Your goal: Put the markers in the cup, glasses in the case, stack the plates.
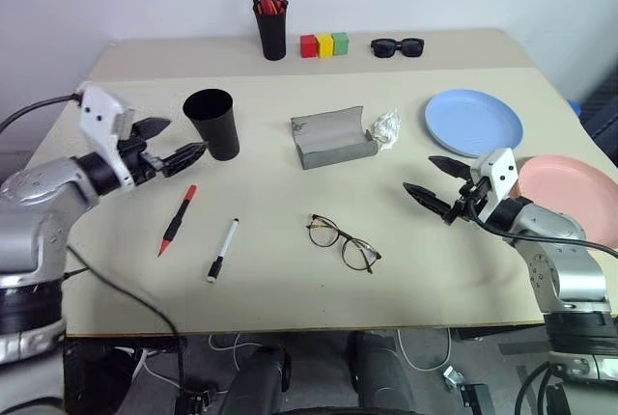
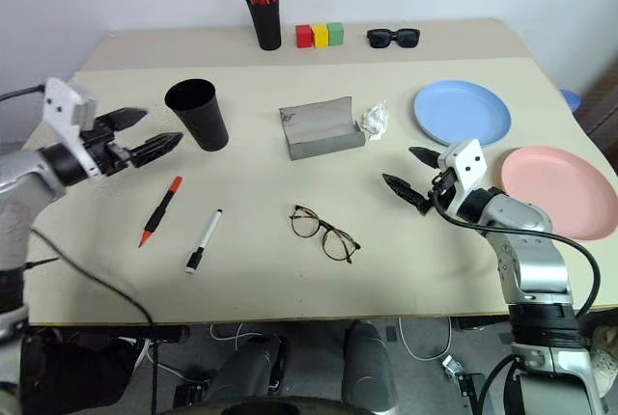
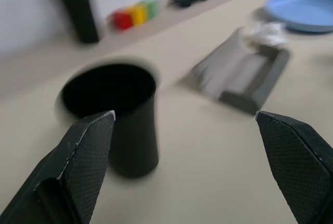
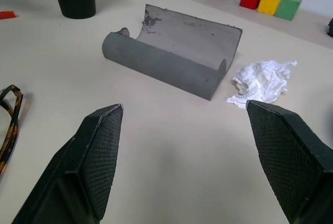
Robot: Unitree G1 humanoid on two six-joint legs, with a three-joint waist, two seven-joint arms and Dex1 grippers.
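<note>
On the tabletop [image 1: 290, 270], all task items lie separate and unheld. Left pincer [image 1: 179, 143]: fingers spread wide, empty, poised just beside the black cup [image 1: 214, 123], which stands upright. Right pincer [image 1: 435, 181]: fingers also spread, empty, poised above bare surface between the glasses [image 1: 343, 242] and the pink plate [image 1: 570, 188].

Markers: the red marker [image 1: 178, 219] and the white marker [image 1: 223, 249] lie near each other, apart, on the near side of the cup. Glasses: folded, near the tabletop's middle, on the near side of the case [image 1: 333, 137]. Case: hinged open, empty, with a crumpled white tissue [image 1: 386, 128] just beside its right end.

Plates: the blue plate [image 1: 473, 122] and the pink plate sit side by side at the right, unstacked.

Along the far edge stand a pen holder [image 1: 271, 29], three coloured blocks [image 1: 323, 44] and black sunglasses [image 1: 397, 46].
</note>
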